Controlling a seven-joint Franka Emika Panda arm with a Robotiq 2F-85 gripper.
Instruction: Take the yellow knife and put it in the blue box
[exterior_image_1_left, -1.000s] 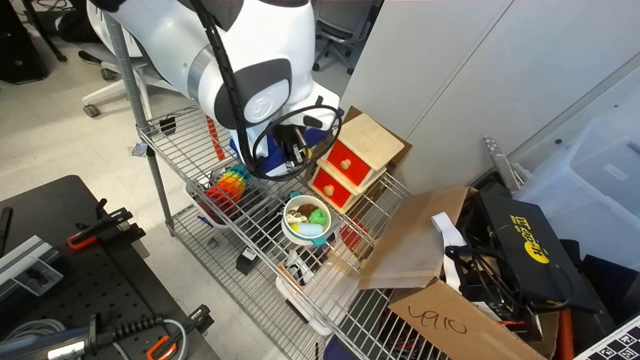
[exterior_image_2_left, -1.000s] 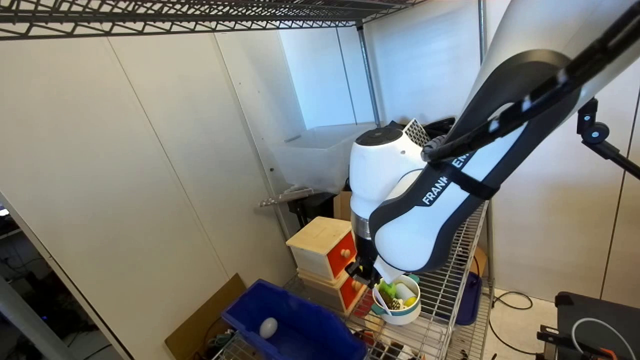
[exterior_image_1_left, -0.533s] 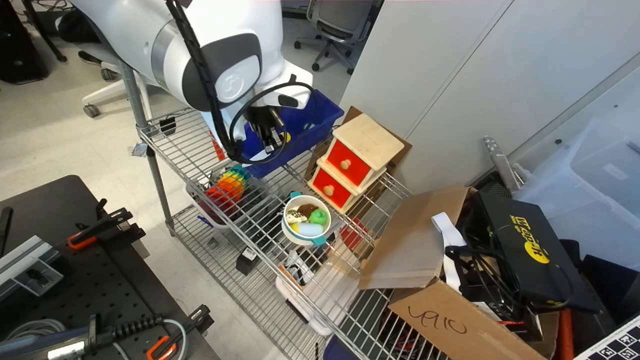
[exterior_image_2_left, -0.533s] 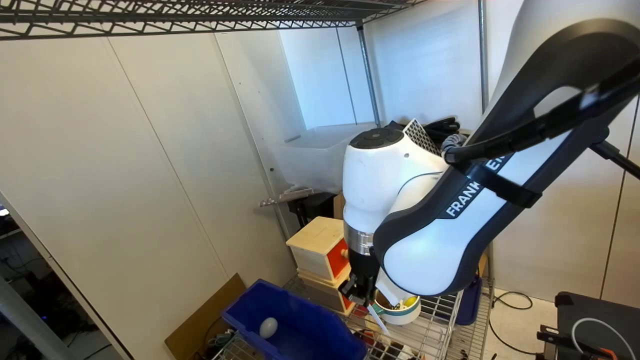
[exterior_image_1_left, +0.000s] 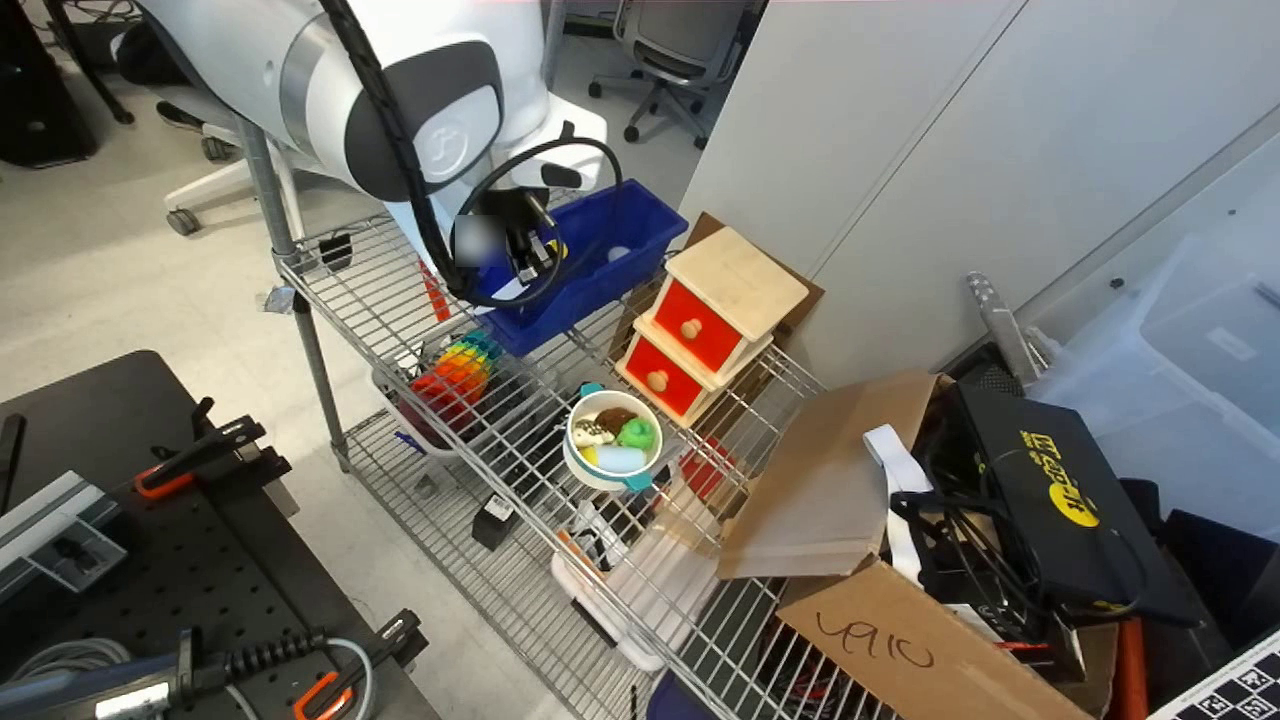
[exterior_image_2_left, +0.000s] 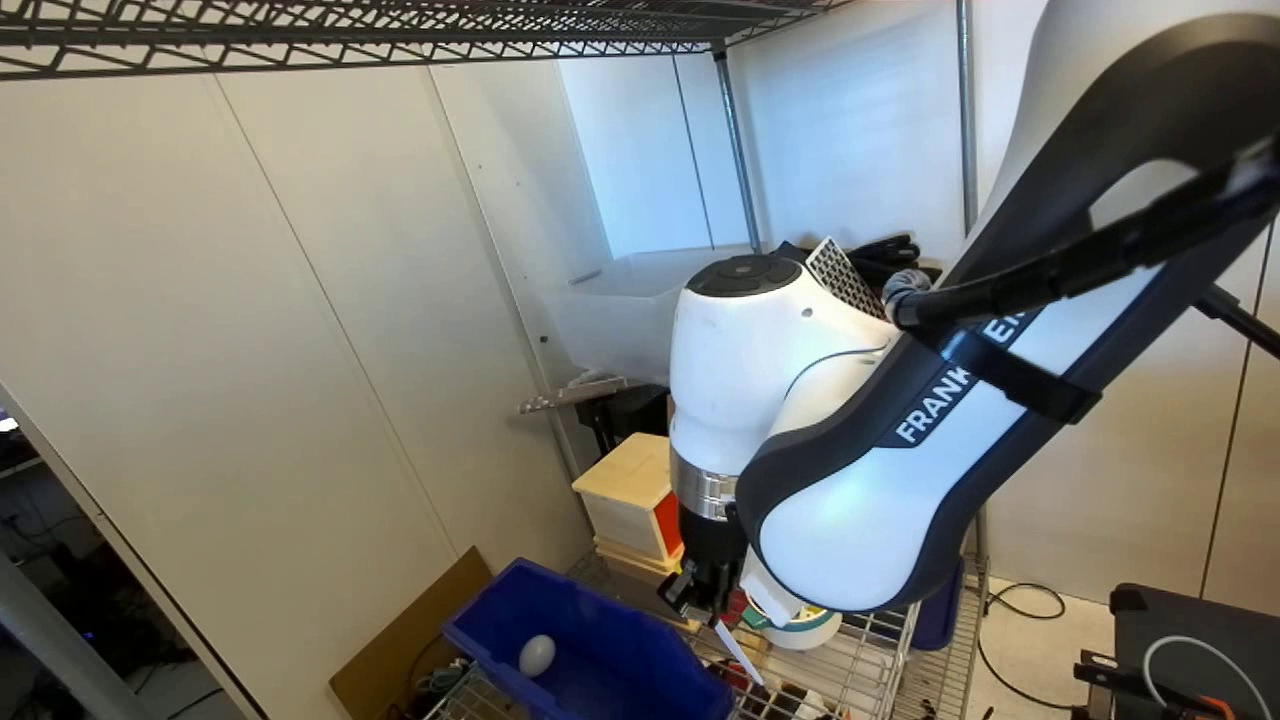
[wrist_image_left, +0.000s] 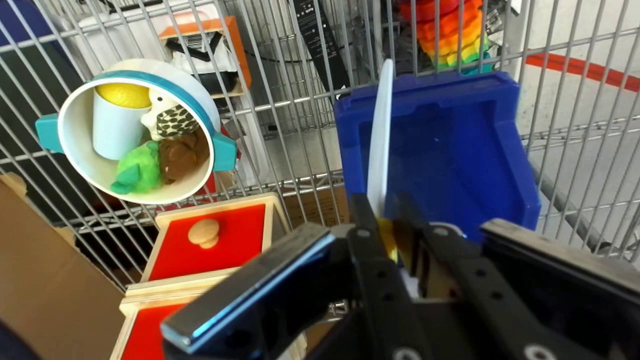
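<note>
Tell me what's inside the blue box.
A white egg-shaped thing lies inside the blue box. The yellow-handled knife isn't resting there; the gripper holds it. In the wrist view, the gripper covers part of the blue box. Whatever lies beneath the egg-shaped thing is hidden.

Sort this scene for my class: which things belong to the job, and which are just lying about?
For the job:
yellow-handled knife with white blade
black two-fingered gripper, shut on it
deep-blue rectangular plastic bin, the target

Just lying about:
white egg-shaped object in the bin
round white pot with teal handles
red-fronted wooden drawer boxes
open brown cardboard box
</note>
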